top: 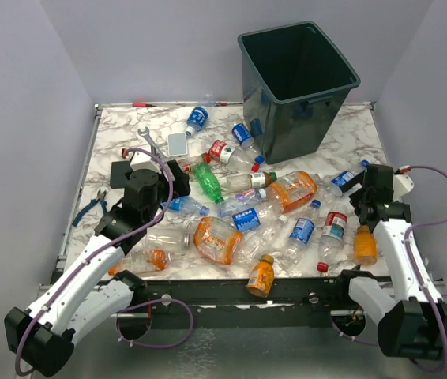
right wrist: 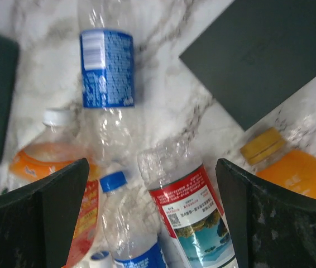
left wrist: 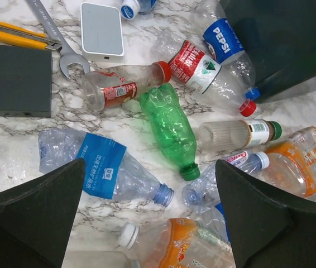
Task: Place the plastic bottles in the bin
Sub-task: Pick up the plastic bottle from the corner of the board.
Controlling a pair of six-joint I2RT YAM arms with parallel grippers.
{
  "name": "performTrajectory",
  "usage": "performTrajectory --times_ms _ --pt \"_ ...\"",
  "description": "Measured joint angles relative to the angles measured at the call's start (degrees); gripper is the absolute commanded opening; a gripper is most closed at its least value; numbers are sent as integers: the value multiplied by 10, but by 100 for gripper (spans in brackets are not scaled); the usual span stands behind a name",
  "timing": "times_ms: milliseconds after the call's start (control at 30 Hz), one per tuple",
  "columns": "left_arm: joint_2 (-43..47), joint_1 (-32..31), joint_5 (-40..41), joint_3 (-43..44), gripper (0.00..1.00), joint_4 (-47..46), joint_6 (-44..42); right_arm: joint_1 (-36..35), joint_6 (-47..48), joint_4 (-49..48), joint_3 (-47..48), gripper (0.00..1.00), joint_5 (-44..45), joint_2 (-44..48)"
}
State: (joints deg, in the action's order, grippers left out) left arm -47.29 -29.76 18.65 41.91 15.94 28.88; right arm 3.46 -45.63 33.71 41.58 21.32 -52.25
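Observation:
The dark bin [top: 298, 79] stands upright at the back right of the marble table. Plastic bottles lie strewn across the table: a green one [top: 208, 183], crushed orange ones [top: 217, 239], clear ones with blue or red labels. My left gripper [top: 178, 180] hovers open over the left part of the pile; in its wrist view the gripper [left wrist: 149, 184] frames the green bottle [left wrist: 172, 128], a blue-labelled clear bottle [left wrist: 99, 164] and an orange one [left wrist: 186, 245]. My right gripper [top: 362, 188] hangs open above a red-labelled bottle [right wrist: 194, 206] and holds nothing.
A wrench [top: 151, 142], a light grey slab [top: 178, 144], a black slab [top: 121, 172] and pliers [top: 91, 207] lie on the left side. A small orange bottle [top: 261, 276] sits at the table's near edge. The bin's wall [right wrist: 264, 50] is well clear of my right gripper.

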Motion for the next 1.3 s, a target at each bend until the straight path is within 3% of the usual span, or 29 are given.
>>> performTrajectory --times_ms 533,900,1100,1300 --pt "-24 0 -31 -1 99 0 6 15 1 26 -87 91 -122 -33" --pt "-24 0 -38 -1 99 0 11 15 7 10 -111 70 -163 -56" --pt "-24 0 -37 -1 99 0 11 15 9 -1 -111 50 -180 -54" --pt "-21 0 -37 -4 99 -1 11 15 17 31 -91 40 -206 8"
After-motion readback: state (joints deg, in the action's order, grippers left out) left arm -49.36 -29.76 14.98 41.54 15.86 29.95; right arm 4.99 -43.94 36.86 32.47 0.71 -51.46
